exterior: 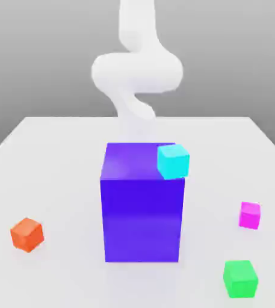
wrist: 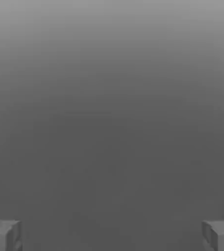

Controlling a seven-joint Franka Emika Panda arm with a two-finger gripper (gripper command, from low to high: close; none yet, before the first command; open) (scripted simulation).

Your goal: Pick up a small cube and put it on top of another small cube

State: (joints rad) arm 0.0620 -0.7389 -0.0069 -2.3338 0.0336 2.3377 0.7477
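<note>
— What sits on the white table point(exterior: 55, 156)?
— A big blue-violet block point(exterior: 141, 216) mid-table. An orange cube point(exterior: 27, 234) at the exterior view's left; a small pink cube point(exterior: 250, 215) and green cube point(exterior: 241, 278) at its right.

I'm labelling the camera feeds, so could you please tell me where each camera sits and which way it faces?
Exterior view: off the arm, looking down across the white table at the big blue-violet block, the cyan cube and the magenta cube; the white arm rises behind.
Hand view: on the hand, facing plain grey; two open fingertips show.
Shared: the robot.
</note>
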